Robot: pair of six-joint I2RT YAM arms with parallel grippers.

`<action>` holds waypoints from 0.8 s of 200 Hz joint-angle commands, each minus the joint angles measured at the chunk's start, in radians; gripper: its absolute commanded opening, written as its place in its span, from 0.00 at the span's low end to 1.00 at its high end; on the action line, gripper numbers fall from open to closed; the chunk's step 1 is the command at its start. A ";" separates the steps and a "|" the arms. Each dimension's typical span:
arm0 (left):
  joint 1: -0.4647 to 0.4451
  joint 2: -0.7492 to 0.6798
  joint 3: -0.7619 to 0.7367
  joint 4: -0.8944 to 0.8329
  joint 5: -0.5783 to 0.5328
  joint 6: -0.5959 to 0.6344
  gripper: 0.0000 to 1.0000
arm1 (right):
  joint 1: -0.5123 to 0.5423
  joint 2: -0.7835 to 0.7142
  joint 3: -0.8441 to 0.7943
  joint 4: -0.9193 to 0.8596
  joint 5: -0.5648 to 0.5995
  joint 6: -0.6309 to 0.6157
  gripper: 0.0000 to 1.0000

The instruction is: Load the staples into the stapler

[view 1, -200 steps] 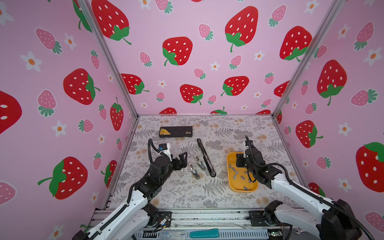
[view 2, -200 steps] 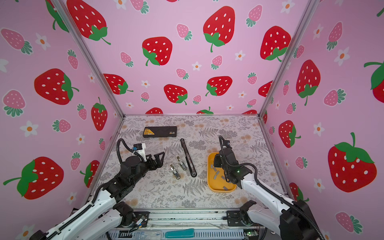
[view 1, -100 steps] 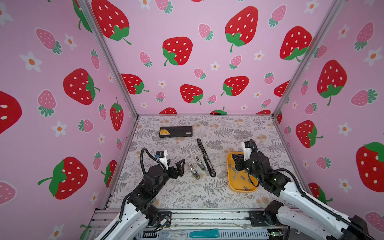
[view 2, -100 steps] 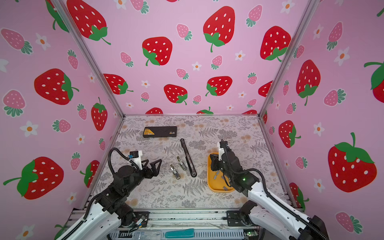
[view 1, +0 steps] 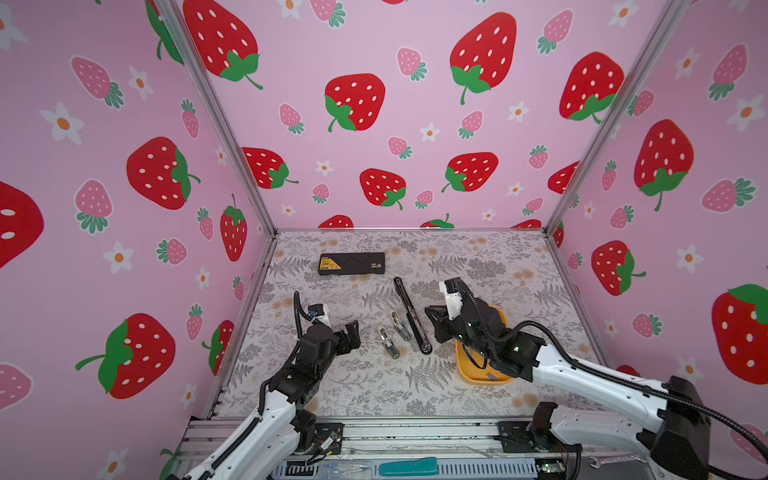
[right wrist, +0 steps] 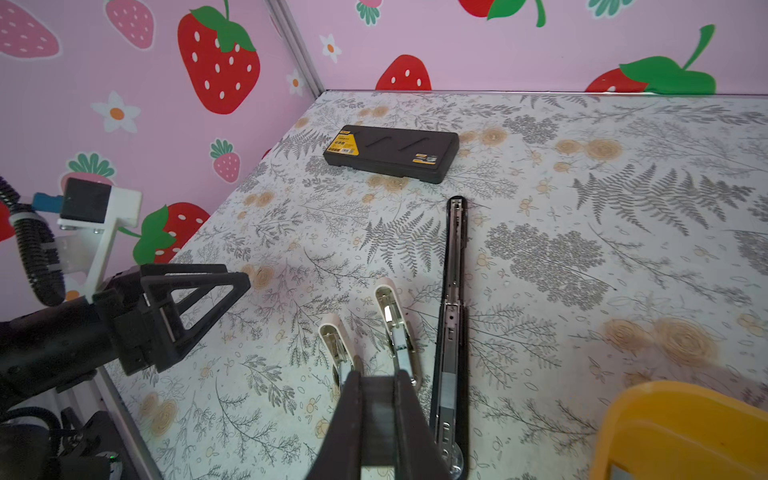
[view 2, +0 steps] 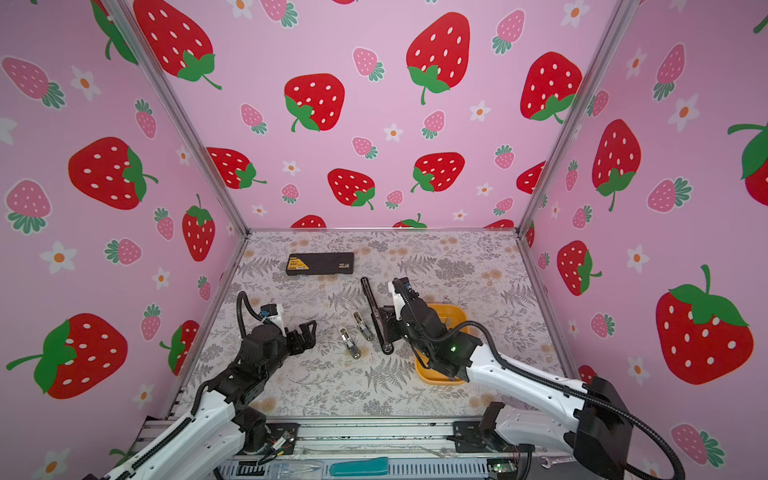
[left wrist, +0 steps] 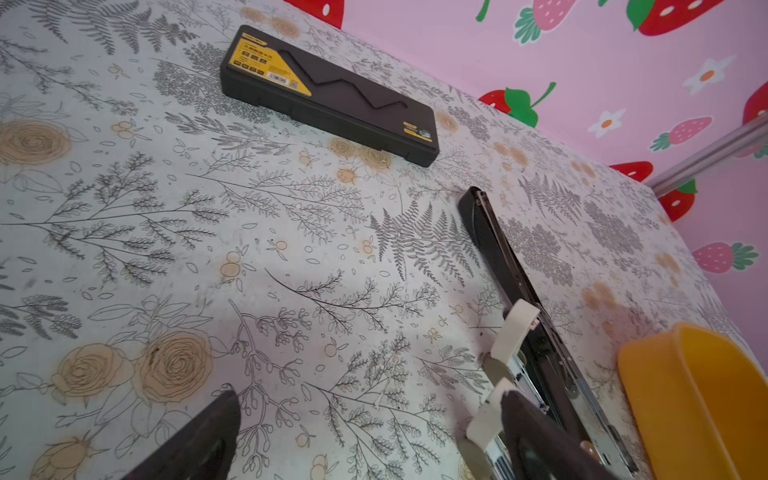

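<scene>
Near the middle of the desk [view 1: 353, 386], the right pincer [right wrist: 377, 376] hangs clenched close beside the long black stapler [view 1: 411, 318], which lies open next to two small white staplers [view 1: 389, 344]. I cannot tell whether it grips a strip. The staples [view 1: 492, 377] I can see lie in the yellow tray [view 1: 463, 372], mostly hidden under that arm, and the left pincer [view 1: 354, 334] hovers released. This looks like the carry-over step; next, any strip needs lining up with the open channel.

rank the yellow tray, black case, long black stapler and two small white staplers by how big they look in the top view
1. yellow tray, though the arm covers much of it
2. black case
3. long black stapler
4. two small white staplers, alike, so tied
</scene>
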 commanded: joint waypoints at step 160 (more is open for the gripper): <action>0.065 -0.002 -0.083 0.158 0.095 0.044 0.93 | 0.142 0.402 -0.083 0.397 0.020 -0.031 0.05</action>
